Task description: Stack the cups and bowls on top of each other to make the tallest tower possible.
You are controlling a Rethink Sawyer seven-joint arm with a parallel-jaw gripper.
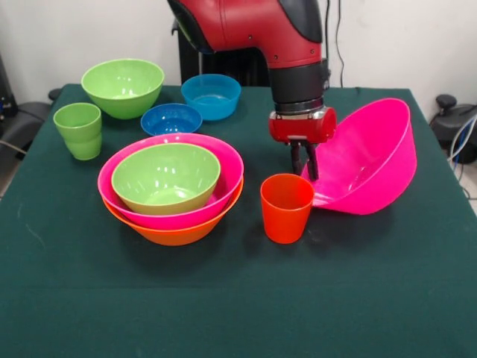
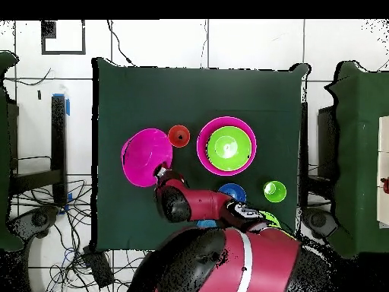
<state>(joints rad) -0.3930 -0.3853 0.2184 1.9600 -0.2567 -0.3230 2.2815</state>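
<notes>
My gripper (image 1: 304, 165) (image 2: 161, 174) is shut on the left rim of a large pink bowl (image 1: 373, 160) (image 2: 143, 157). That bowl is tipped up on its side at the right, its mouth facing left. An orange-red cup (image 1: 286, 207) (image 2: 179, 136) stands upright just left of the bowl's lower rim. The tower (image 1: 173, 190) (image 2: 226, 146) stands left of centre: an orange bowl (image 1: 175, 237) lowest, a pink bowl (image 1: 223, 195) in it, and a green bowl (image 1: 165, 177) (image 2: 229, 147) on top. A light green cup (image 1: 78, 130) (image 2: 274, 191) stands upright at the far left.
At the back of the dark green table (image 1: 223, 313) sit a loose green bowl (image 1: 123, 86), a light blue bowl (image 1: 211, 95) and a small dark blue bowl (image 1: 171, 119) (image 2: 232, 193). The arm hides part of the back row in the overhead view.
</notes>
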